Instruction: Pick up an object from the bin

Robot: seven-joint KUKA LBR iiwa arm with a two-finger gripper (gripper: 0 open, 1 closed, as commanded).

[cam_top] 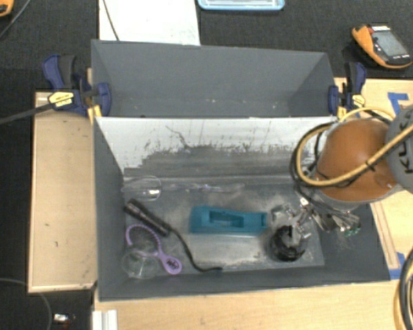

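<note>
My gripper (297, 225) hangs low at the bin's right end, under the arm's orange cover. Directly beneath and just in front of it lies a small black round thing (286, 248) on the bin floor; the gripper's tip overlaps its top edge. A teal blue oblong block (227, 221) lies flat in the middle of the floor, just left of the gripper and apart from it.
At the left end lie a black stick-shaped tool (146, 218) with a thin black cord (193, 258) trailing right, a purple looped piece (153, 245), and two clear plastic pieces (139, 263) (146, 186). The sloped back wall rises behind.
</note>
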